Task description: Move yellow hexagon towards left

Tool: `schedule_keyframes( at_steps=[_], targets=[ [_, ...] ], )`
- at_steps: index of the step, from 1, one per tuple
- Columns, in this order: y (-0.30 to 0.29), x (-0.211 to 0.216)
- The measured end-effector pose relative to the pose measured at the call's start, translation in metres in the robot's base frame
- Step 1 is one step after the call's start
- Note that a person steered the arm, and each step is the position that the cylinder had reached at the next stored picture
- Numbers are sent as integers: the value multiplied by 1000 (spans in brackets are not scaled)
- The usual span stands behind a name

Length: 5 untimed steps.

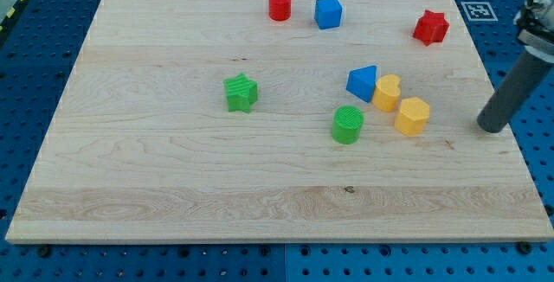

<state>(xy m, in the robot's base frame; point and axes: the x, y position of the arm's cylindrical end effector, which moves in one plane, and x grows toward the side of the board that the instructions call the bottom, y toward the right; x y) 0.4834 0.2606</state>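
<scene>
Yellow hexagon (413,115) touches yellow heart (387,92); my tip (492,128) w/o gripper, well to view's right.

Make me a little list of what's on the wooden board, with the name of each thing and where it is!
board: wooden board
my tip, at the view's right, apart from every block
yellow hexagon, nearest block to the tip
yellow heart, touching the hexagon's upper left
blue triangle, against the heart
green cylinder
green star
red cylinder
blue cube
red star
</scene>
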Motion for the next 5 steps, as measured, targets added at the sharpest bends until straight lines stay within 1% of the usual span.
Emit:
schedule_keyframes(
  at_steps=[3,5],
  targets=[
    [-70,0],
    [-87,0]
  ],
)
